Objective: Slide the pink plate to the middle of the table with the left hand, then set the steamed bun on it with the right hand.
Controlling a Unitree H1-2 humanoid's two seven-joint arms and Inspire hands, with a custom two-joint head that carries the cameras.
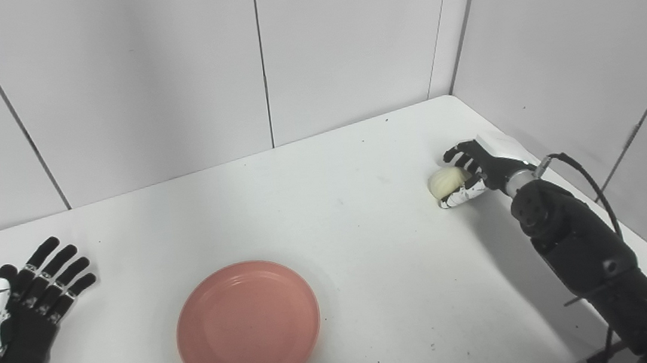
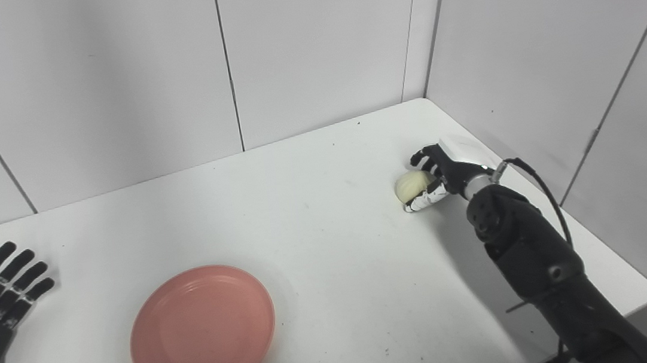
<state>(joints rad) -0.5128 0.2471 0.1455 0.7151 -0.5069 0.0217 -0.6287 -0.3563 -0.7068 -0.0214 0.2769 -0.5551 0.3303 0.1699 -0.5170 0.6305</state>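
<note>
Nearest us, at the lower left, our left hand lies palm up on the table with its fingers spread and nothing in it, well apart from the plate. The plate sits empty toward the near side, roughly in the middle of the table from left to right, so we judge the sliding step done and the left hand simply waiting. Our right arm comes in from the lower right and stretches far out along the table's right edge. At its end, toward the back corner, our right hand is curled round the bun, fingers over the top and far side and thumb beneath on the near side, the bun showing white between them. It seems closed on the bun, though we cannot tell whether the bun is lifted or resting on the surface. So we take the step in hand to be the pick of the bun. Next, we think, the bun needs a firm but gentle hold, being soft, then a lift clear of the table and a long carry left and toward us, ending over the plate's centre before the fingers let go.
</note>
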